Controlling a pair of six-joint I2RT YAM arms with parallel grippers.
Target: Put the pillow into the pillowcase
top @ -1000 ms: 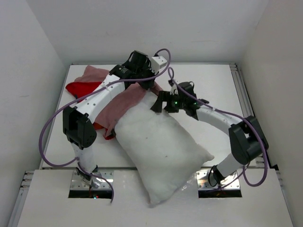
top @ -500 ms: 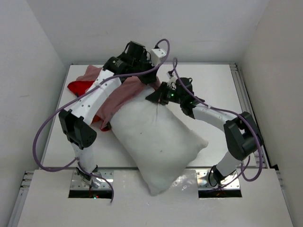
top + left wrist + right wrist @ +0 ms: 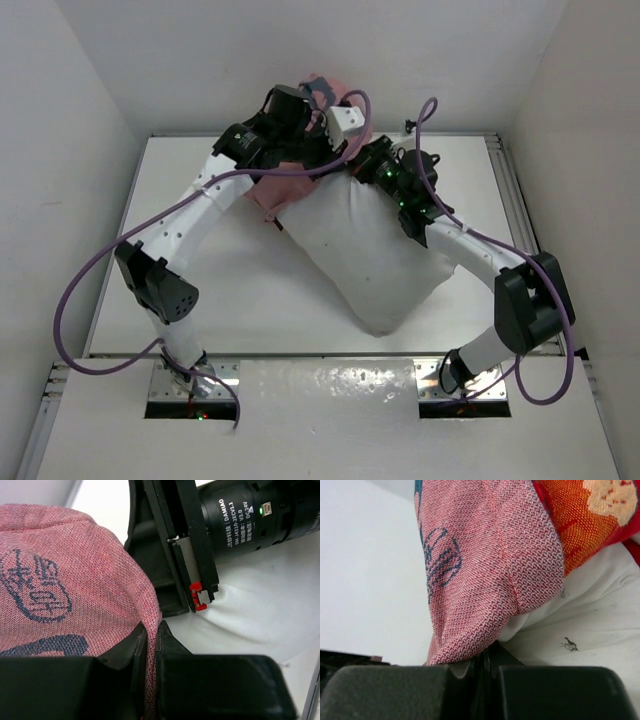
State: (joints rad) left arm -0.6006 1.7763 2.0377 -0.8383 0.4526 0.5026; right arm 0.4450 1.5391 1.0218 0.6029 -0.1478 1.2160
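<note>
The white pillow (image 3: 375, 260) lies diagonally on the table, its upper end raised toward the back wall. The pillowcase (image 3: 285, 190) is bunched over that upper end, pale pink reverse outward. My left gripper (image 3: 316, 140) holds it up at the back; in the left wrist view the left gripper (image 3: 150, 645) is shut on a fold of the pillowcase (image 3: 65, 580), beside the pillow (image 3: 260, 610). My right gripper (image 3: 352, 158) sits close beside it. In the right wrist view the right gripper (image 3: 484, 662) is shut where the pillowcase (image 3: 485, 555) hem meets the pillow (image 3: 590, 630).
The white table (image 3: 200, 290) is boxed in by white walls at the back and both sides. The two wrists are almost touching, and the right arm's motor housing (image 3: 240, 515) fills the top of the left wrist view. Purple cables loop around both arms.
The right gripper has shut on the pillowcase hem. Both arms have lifted and moved toward the back wall, pulling the pillowcase off the left of the table and dragging the pillow back.
</note>
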